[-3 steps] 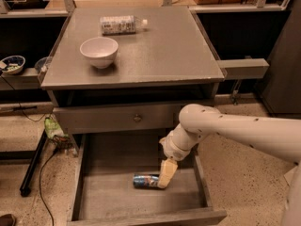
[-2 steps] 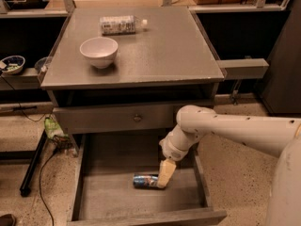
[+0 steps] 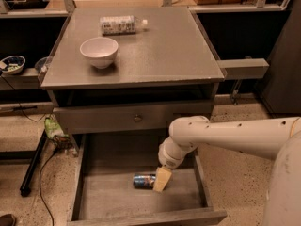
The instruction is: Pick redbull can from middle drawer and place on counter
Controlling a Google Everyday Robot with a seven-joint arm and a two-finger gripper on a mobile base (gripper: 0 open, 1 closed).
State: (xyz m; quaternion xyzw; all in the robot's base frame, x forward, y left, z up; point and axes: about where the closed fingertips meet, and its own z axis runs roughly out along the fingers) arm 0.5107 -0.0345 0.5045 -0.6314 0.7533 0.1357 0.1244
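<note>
The counter (image 3: pixel 160 51) was seen without the can, and the middle drawer (image 3: pixel 117 199) was found pulled open. The gripper (image 3: pixel 162 179) was positioned inside it against the right end of the redbull can (image 3: pixel 143 181), which lay on its side on the floor. Whether the gripper was closed on the can could not be told, so lifting and placing were judged still to be done.

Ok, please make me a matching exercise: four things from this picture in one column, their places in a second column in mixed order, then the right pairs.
Things:
1. redbull can
2. white bowl
3. plastic bottle
4. gripper

Places:
A. upright on the counter, nearer its front
B. on its side at the back of the counter
C. lying on the floor of the middle drawer
D. down inside the drawer, next to the can

Pairs: 1-C, 2-A, 3-B, 4-D
</note>
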